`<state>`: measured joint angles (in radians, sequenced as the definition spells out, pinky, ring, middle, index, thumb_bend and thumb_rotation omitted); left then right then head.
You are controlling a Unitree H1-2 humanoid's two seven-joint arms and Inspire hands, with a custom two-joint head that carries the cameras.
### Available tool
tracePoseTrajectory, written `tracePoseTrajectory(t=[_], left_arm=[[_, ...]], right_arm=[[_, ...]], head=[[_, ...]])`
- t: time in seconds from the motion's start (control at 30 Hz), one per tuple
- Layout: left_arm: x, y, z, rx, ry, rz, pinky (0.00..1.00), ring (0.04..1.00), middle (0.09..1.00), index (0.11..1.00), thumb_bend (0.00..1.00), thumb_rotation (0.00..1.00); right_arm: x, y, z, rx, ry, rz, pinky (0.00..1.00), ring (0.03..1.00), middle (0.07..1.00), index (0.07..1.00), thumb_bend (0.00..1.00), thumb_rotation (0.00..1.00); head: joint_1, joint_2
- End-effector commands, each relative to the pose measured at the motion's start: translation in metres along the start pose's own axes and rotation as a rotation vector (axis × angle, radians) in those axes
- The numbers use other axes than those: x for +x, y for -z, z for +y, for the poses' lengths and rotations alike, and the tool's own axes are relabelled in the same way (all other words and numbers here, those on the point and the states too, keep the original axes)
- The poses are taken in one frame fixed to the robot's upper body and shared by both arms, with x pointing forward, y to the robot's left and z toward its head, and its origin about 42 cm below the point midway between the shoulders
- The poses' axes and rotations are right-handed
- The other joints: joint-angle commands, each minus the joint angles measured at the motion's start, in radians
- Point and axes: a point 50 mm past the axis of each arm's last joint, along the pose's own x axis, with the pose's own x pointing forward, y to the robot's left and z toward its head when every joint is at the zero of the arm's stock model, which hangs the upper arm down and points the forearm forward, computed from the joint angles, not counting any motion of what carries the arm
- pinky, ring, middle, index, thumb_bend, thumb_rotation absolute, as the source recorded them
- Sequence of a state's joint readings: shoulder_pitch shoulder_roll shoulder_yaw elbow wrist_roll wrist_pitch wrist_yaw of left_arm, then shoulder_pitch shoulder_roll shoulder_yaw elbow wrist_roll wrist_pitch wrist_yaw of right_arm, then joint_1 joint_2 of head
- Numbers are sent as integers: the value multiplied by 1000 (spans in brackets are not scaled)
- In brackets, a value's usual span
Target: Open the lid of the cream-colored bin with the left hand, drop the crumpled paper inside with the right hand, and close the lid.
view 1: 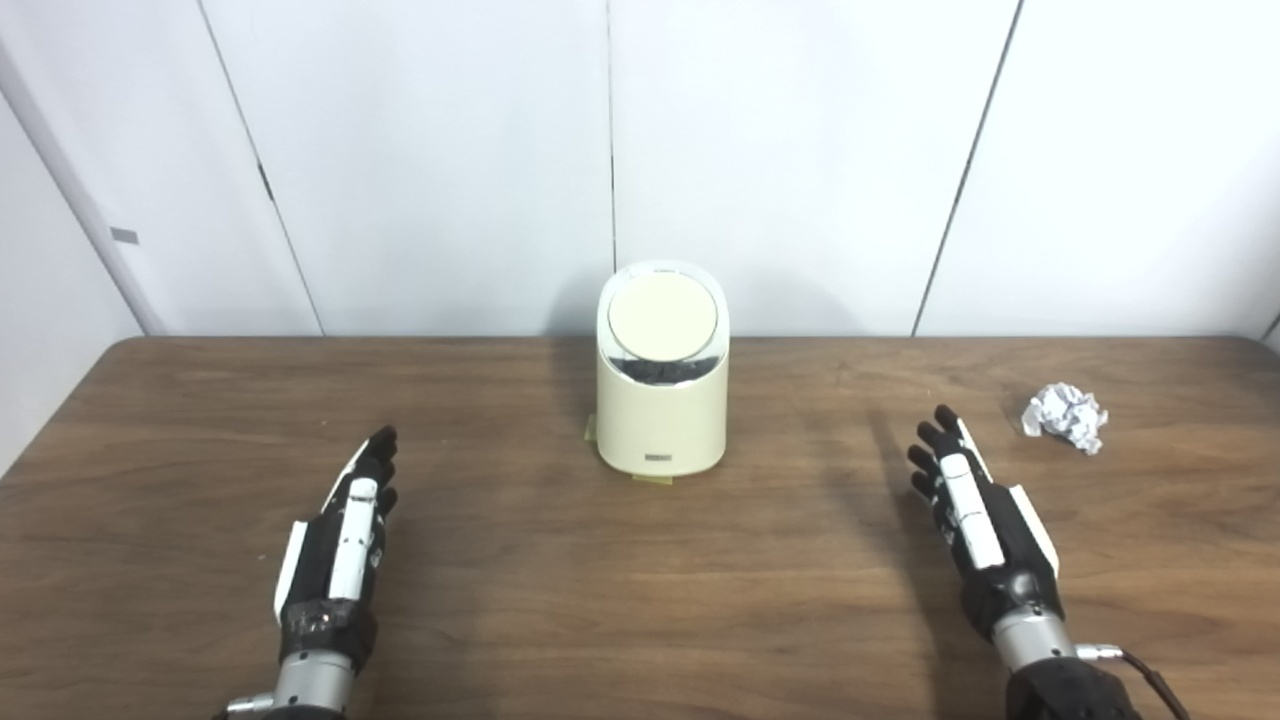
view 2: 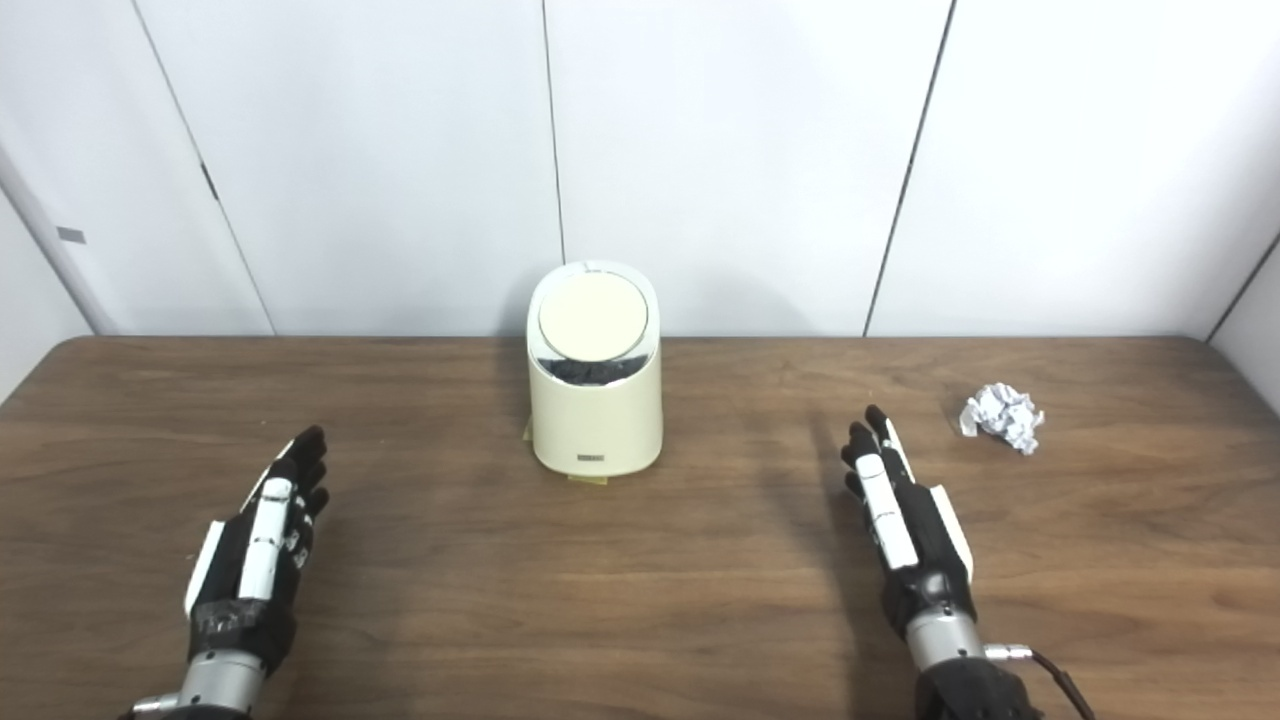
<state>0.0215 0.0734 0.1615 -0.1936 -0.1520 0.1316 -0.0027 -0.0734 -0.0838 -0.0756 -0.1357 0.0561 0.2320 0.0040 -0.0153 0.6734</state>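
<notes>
left eye view shows me at the very start, as i judge it: nothing of the task is done yet. the cream-colored bin stands upright at the far middle of the tabletop, its round lid seated flat on the slanted top, a dark gap showing just under its near edge. the crumpled paper lies untouched at the far right, near but apart from my right robot hand. my left robot hand hovers near left, well apart from the bin. both are released, fingers stretched out, holding nothing. opening, dropping and closing are all left. the tabletop is dark wood grain, with small tape pieces at the bin's base; behind it stand plain white wall panels with thin dark seams.
</notes>
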Motion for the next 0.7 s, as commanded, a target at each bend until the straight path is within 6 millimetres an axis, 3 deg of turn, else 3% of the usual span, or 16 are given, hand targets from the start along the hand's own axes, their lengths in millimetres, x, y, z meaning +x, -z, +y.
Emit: tracePoseTrajectory(t=[0.0,0.43,0.67], left_arm=[[11,-14,-2,0,18,-81,1000,997,964,957,441,849],[11,-14,1,-1,16,-78,1000,997,961,952,434,830],[12,-14,7,-9,8,-83,1000,987,956,950,422,831]], right_arm=[[8,-22,0,-12,-10,-88,954,950,972,1000,534,890],[8,-24,3,-15,-1,-83,941,939,964,1000,571,870],[7,-26,9,-10,-3,-89,951,948,973,1000,527,876]], head=[[-2,-1],[-50,1],[-75,2]])
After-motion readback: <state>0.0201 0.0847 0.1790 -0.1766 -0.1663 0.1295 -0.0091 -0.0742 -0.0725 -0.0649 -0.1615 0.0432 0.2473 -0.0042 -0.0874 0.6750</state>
